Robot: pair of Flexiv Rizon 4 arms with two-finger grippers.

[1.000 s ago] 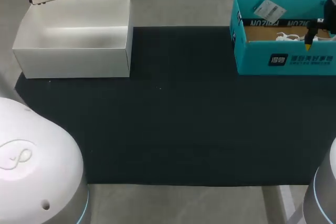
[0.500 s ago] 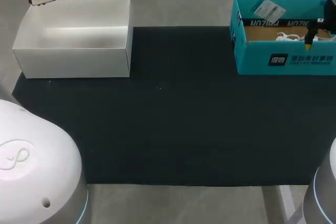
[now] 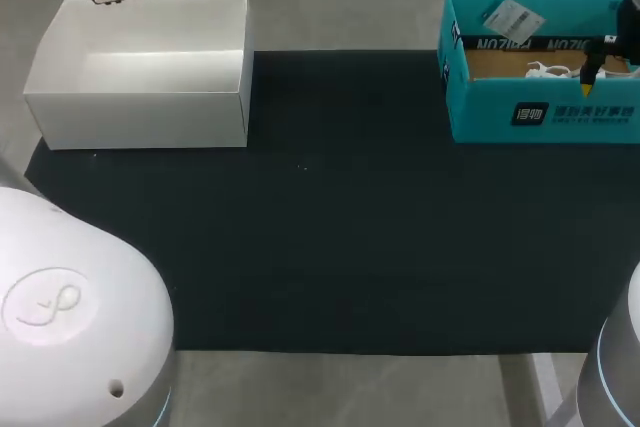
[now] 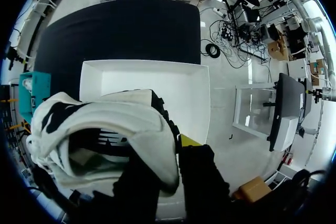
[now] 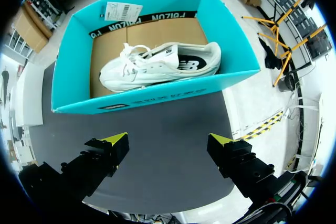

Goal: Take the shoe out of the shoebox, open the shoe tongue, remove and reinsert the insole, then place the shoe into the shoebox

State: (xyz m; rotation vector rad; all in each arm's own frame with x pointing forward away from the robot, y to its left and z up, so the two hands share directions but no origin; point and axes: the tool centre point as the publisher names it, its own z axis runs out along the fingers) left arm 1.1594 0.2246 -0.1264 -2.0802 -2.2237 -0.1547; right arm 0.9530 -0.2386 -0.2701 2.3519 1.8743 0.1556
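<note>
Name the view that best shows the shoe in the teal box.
Right wrist view: the whole shoe lies inside the teal box. Head view catches only its laces; left wrist view sees just the other shoe.

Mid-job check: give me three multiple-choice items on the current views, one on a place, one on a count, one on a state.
1. Where is the held shoe in the left gripper?
A) lying on the floor
B) up over the white box
C) inside a drawer

2. How many shoes show, counting the boxed shoe in the teal box?
A) one
B) two
C) three

3. The right gripper has its jaws:
A) open, holding nothing
B) shut on a shoe
C) shut on a box wall

Answers:
1 B, the left wrist view looks past the shoe down into the white box.
2 B, one is held and one is boxed.
3 A, the jaws stand wide apart with nothing between them.
</note>
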